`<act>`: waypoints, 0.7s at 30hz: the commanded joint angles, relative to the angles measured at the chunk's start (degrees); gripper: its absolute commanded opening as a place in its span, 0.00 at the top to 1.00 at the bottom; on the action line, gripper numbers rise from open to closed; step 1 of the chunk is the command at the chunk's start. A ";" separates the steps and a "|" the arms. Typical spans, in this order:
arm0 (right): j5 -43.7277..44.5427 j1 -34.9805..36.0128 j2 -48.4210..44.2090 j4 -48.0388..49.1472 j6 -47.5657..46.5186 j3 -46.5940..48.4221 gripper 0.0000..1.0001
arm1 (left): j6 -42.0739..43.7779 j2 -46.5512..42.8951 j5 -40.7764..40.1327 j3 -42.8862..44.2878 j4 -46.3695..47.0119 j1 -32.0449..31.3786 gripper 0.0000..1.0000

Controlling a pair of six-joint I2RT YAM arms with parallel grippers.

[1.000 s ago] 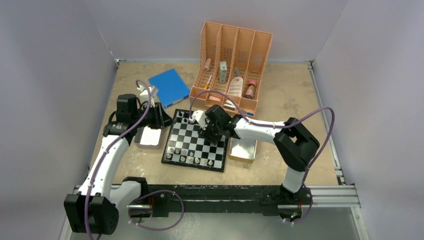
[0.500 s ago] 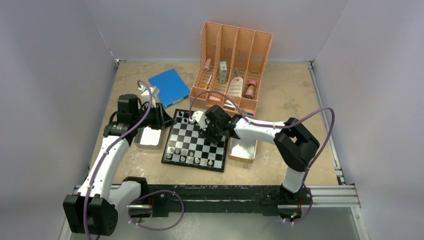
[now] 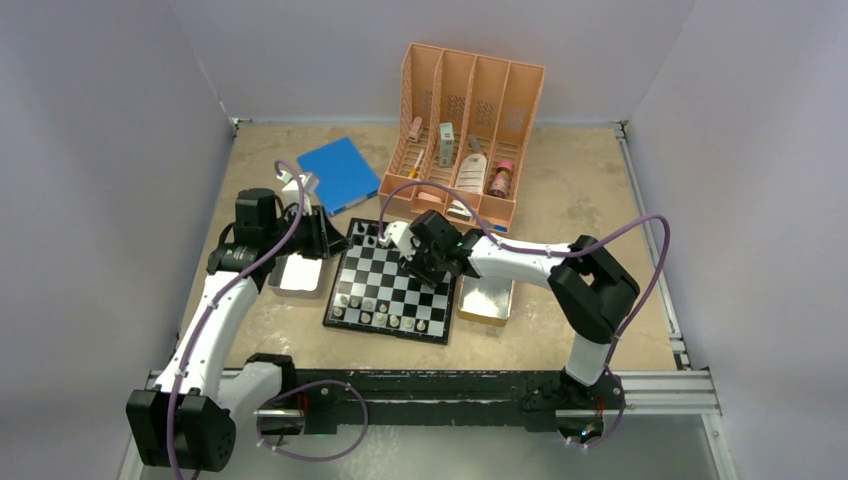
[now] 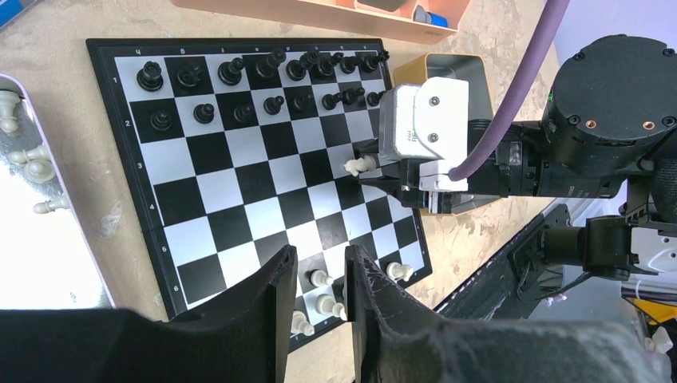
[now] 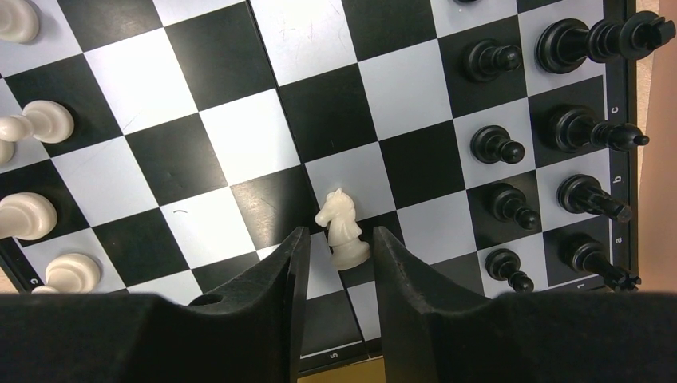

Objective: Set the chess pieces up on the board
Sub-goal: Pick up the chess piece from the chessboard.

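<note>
Two arms are reaching in over the middle of the top view. Left of centre, the left gripper is hovering at the board's left edge beside a metal tray, its fingers standing a narrow slit apart with nothing between them. The board is lying at the frame's centre, with black pieces filling its two far rows and white pieces lining its near edge. Just right of centre, the right gripper is closing around a white knight standing on the squares near the black pawns.
</note>
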 commanded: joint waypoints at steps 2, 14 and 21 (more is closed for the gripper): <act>0.61 -0.12 -2.37 -2.00 -0.41 0.66 0.65 | 1.06 -0.47 0.09 -0.02 1.53 -0.27 0.73; 0.52 -0.08 -6.78 1.41 0.71 0.68 0.85 | -0.68 -0.58 1.69 -0.04 1.88 -0.55 0.73; -6.04 -0.12 -15.70 11.89 5.64 -2.94 0.86 | -6.94 0.01 12.31 0.95 3.47 -0.61 0.73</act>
